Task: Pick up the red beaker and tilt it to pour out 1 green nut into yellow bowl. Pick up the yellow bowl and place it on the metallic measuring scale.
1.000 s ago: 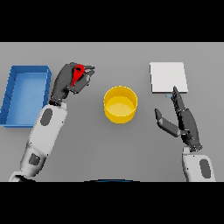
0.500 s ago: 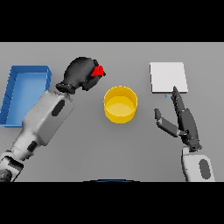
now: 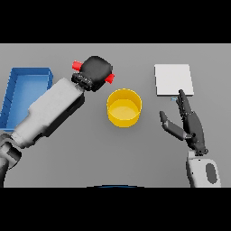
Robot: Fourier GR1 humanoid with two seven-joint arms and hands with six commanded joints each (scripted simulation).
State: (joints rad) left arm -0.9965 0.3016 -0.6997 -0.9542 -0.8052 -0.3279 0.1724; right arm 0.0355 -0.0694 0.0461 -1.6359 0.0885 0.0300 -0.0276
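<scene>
Grey table point(image 3: 90, 149) | left hand point(image 3: 95, 70) grips red beaker point(image 3: 109, 78) | right hand point(image 3: 189, 124) open

Soft, even light falls from above on the flat grey table point(image 3: 135, 153), with no glare and only faint shadows, such as the dim one inside the round yellow bowl point(image 3: 123, 107) and the pale one beside the square silver scale point(image 3: 173, 79).

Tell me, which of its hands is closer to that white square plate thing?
The right hand. It hovers open just below the scale, fingertips almost at its near edge. The left hand is far off across the yellow bowl, holding the red beaker.
</scene>
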